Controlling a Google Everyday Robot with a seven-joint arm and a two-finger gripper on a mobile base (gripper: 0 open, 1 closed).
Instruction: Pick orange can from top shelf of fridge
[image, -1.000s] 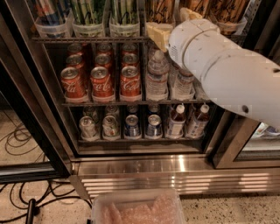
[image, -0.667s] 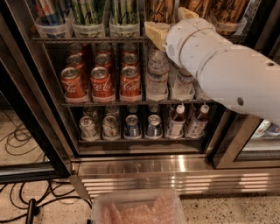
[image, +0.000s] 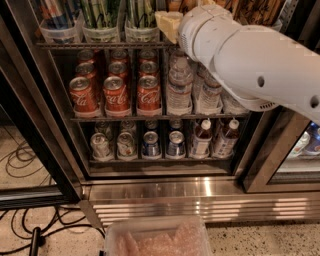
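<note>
The fridge stands open in front of me. Its top shelf is a thin wire rack carrying clear tubs of tall slim cans. Copper-orange cans with dark markings show at the upper right of that shelf, cut off by the frame's top edge and partly hidden by my arm. My white arm reaches in from the right. My gripper shows only as a pale yellow tip at the top shelf's front edge, just left of the orange cans; most of it is hidden.
Green-and-white striped cans and blue cans fill the shelf's left tubs. Red cola cans and water bottles stand on the middle rack, small cans and bottles below. A dark door frame stands left; cables and a plastic tub lie on the floor.
My arm and gripper have shifted a little up and to the left, closer to the top shelf. Nothing on the shelves has moved.
</note>
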